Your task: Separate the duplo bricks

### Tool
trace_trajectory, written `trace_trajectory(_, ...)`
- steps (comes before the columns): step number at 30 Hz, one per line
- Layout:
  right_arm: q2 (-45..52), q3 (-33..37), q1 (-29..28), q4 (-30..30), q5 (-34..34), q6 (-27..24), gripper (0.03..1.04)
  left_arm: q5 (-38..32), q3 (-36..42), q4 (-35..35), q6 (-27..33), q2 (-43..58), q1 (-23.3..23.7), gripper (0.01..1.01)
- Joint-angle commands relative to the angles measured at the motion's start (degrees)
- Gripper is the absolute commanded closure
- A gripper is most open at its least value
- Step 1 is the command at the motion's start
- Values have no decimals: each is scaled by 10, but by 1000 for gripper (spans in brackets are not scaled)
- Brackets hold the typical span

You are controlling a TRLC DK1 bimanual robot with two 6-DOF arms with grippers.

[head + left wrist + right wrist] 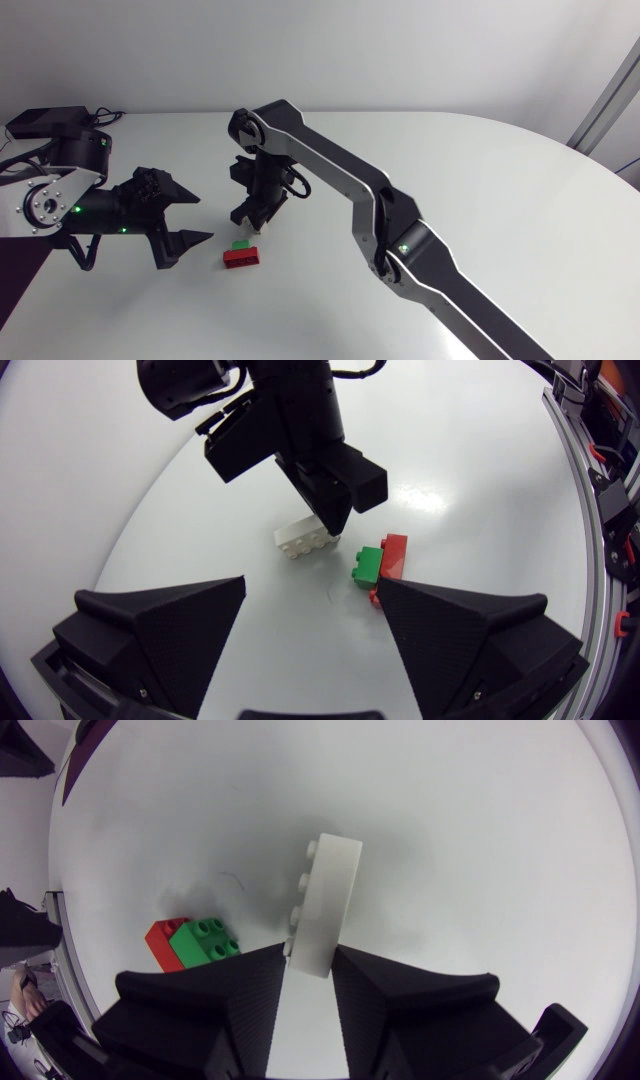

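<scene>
right jaws pinch one end of the white brick (325, 910), near the green brick (367, 565) joined to the red brick (393, 553) on the table (450, 170). left jaws gape open beside that pair. gripped so shallowly, the white brick may twist loose and drop.

A finger of the left hand (312, 582) covers part of the red brick (395, 550) beside the green brick (367, 565). From above, the white brick (263, 230) barely shows — the right hand (255, 220) hides it.

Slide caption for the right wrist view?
Right arm's jaws shut on the white brick; green brick touching red brick beside them.
</scene>
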Motion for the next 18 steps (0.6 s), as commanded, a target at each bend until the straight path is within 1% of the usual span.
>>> trace_trajectory(1, 42, 30, 9, -25, 6, 9, 792, 9, -16, -5, 2, -11, -6, 115)
trace_trajectory(6, 34, 37, 9, -27, 6, 10, 798, 9, -16, -7, 0, -16, -8, 115)
trace_trajectory(11, 11, 30, 11, -29, 3, 12, 798, 9, -13, -14, -3, -24, -11, 115)
trace_trajectory(14, -22, -9, 13, -33, -10, 12, 797, 9, -10, -19, -5, -29, -14, 115)
trace_trajectory(18, -74, -74, 17, -33, -11, 8, 797, 9, -5, -22, -7, -29, -16, 115)
